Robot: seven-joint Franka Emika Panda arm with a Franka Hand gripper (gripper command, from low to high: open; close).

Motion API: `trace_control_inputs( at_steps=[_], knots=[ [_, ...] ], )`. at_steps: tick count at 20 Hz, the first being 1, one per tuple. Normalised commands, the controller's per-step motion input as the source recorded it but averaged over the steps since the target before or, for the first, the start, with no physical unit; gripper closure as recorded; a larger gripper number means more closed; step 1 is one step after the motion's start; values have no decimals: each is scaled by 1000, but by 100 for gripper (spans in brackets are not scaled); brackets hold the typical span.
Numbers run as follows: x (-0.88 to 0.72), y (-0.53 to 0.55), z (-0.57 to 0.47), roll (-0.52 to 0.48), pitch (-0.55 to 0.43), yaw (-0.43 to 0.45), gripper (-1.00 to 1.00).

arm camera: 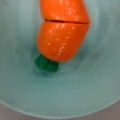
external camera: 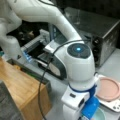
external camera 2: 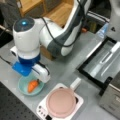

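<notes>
An orange toy carrot [external camera 2: 32, 86] with a green stem lies in a pale teal bowl [external camera 2: 22, 91] at a front view's lower left. My gripper [external camera 2: 38, 80] hangs straight down over the bowl, its tip still a little above the carrot; the white hand and blue wrist part hide its fingers. The wrist view looks into the bowl [arm camera: 95, 75] from close up: the carrot [arm camera: 63, 37], made of two joined pieces, fills the upper middle, with its green stem [arm camera: 46, 63] below it. No fingers show there. In a front view only the bowl's rim [external camera: 101, 115] peeks out under the arm.
A pink round pan [external camera 2: 61, 102] sits on a white cooktop [external camera 2: 41, 110] right next to the bowl, seen too in a front view [external camera: 108, 88]. A wooden cabinet [external camera: 22, 87], a metal oven [external camera: 100, 32], a black tray [external camera 2: 100, 62] and a blue bottle [external camera 2: 102, 30] ring the grey table.
</notes>
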Motion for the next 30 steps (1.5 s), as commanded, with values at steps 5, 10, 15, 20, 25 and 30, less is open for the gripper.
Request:
trace_control_inputs(
  at_steps=[5,10,15,20,25,30],
  knots=[
    [241,-40,-21,11,45,43,-100],
    [235,-42,20,17,56,78,-100],
    [223,-43,61,19,65,76,-100],
    [221,-43,65,20,67,76,-100],
    [220,-43,65,20,67,76,-100],
    [220,-43,65,20,67,76,-100]
  ],
)
